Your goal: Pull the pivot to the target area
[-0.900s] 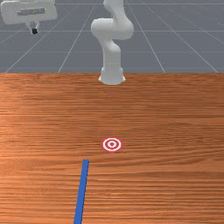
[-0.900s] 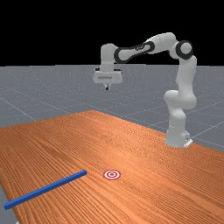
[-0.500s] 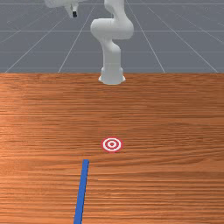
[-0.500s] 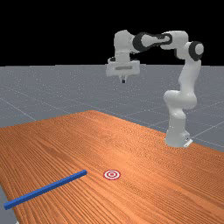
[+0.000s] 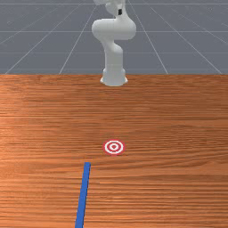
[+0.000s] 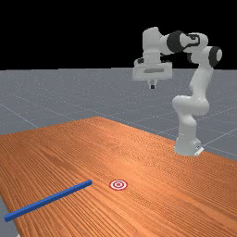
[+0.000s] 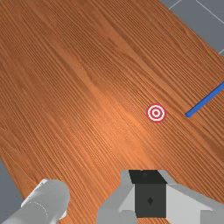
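- The gripper (image 6: 152,86): closed, fingers together, nothing held. Points straight down, high above the table (image 6: 115,143), well apart from all on it.
- Front view: its dark tip is at 12 o'clock from the base, in front of the upper arm.
- Wrist view: the closed fingers of the gripper (image 7: 150,176) in plain sight, a rounded white piece of the arm (image 6: 199,88) off to one side of them.
- Next out, the target (image 6: 118,184), red and white rings, flat on the wood. Far view: from the tip, between 6 and 7 o'clock and well below.
- Then the bar (image 6: 48,200), blue, long, straight, lying flat. Untouched and outside the rings. Far view: between 7 and 8 o'clock from the tip.
- Bar's closer end sits near the target, a strip of wood between. Reads 8 o'clock from the rings in the front view, 9 in the far view.
- From that end the bar runs off toward 6 o'clock, front view, and roughly 8 o'clock, far view, its other end near the table's edge.
- The base (image 6: 187,143), white, stands by the table's edge: 12 o'clock from the target in the front view, 2 o'clock in the far view.
- Outermost, grey floor (image 6: 41,102) with pale lines.
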Available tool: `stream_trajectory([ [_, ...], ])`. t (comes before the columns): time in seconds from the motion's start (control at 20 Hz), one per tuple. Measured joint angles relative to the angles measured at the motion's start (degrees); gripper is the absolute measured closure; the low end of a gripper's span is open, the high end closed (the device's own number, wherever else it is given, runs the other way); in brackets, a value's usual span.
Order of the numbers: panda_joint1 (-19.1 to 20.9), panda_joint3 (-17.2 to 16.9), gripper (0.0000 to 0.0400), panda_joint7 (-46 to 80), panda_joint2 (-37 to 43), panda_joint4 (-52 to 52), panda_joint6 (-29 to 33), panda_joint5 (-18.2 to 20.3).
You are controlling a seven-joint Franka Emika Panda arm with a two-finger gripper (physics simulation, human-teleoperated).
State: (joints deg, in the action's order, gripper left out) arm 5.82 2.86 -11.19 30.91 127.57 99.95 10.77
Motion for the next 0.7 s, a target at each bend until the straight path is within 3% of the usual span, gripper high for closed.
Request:
stream_trajectory([
  [0.05,-0.3,-1.7,0.0400,-1.7,-0.3,0.0,-0.6,2.1],
  [0.15,0.0,-2.5,0.0400,-2.6,-1.8,-1.4,-0.3,2.6],
  [0.2,0.2,-2.0,0.0400,-2.5,-1.7,-0.2,1.2,1.7],
  [0.25,1.0,0.0,0.0400,0.1,-4.6,-2.3,-2.1,-2.5],
  [0.45,0.9,0.2,0.0400,-1.0,-3.8,6.3,7.4,-1.9],
  [0.5,0.4,-0.7,0.0400,-2.7,-3.0,8.6,10.1,0.2],
  [0.55,0.9,0.3,0.0400,-0.9,-6.1,6.2,6.7,-2.0],
  [0.7,0.9,0.7,0.0400,-1.2,-9.5,9.7,11.3,-2.0],
])
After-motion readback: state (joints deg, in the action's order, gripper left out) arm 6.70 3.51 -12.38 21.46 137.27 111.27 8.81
